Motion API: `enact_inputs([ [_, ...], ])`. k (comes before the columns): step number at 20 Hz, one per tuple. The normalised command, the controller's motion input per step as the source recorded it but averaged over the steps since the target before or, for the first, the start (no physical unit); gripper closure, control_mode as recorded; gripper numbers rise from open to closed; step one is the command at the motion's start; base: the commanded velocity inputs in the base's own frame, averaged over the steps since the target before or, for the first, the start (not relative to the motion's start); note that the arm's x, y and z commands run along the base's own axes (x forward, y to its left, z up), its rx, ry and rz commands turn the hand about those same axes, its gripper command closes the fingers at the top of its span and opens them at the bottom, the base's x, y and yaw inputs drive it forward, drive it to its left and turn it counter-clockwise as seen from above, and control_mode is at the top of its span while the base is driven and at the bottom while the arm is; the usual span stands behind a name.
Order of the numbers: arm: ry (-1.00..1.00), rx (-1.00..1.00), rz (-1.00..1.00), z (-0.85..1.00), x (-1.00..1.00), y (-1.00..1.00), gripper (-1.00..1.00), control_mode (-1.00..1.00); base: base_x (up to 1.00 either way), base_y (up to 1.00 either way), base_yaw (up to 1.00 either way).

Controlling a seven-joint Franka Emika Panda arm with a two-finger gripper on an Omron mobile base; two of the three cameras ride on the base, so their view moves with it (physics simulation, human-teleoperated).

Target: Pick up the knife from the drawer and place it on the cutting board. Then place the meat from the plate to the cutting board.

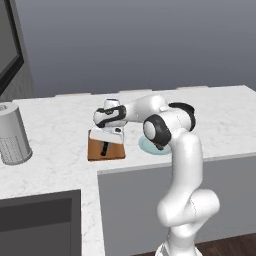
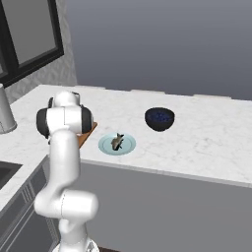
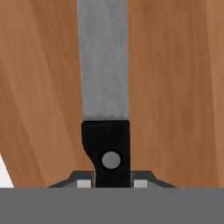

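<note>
My gripper (image 1: 111,136) hangs low over the reddish-brown cutting board (image 1: 95,151), shut on the knife (image 1: 104,148). In the hand view the knife's black handle (image 3: 107,144) sits between the fingertips of the gripper (image 3: 113,183), and its grey blade (image 3: 104,65) runs up along the board (image 3: 175,87). Whether the knife rests on the wood I cannot tell. Right of the board lies the pale blue-green plate (image 2: 129,145) with the grey meat (image 2: 117,141) on it. The arm hides most of the board (image 2: 84,135) in the right base view. The drawer is out of view.
A dark bowl (image 2: 159,118) stands on the marble counter behind and right of the plate. A grey perforated canister (image 1: 12,134) stands at the counter's left end. A dark sink recess (image 1: 35,220) lies at the lower left. The counter's front edge runs just before board and plate.
</note>
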Motion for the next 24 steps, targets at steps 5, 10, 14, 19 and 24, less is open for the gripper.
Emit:
enact_inputs([
  [5,0.04,0.00,0.00,-0.18,0.33,0.12,-1.00,-1.00,0.00,0.00,0.00],
  [10,0.00,0.00,0.00,0.00,0.11,0.00,-1.00,-1.00,0.00,0.00,0.00],
  [14,0.00,0.03,0.01,0.01,0.00,-0.13,-1.00,-1.00,0.00,0.00,0.00],
  [19,0.00,0.00,0.08,0.30,0.02,-0.66,-1.00,-1.00,0.00,0.00,0.00],
  [24,-0.05,-0.06,0.08,0.89,-0.11,-0.49,-1.00,-1.00,0.00,0.00,0.00],
])
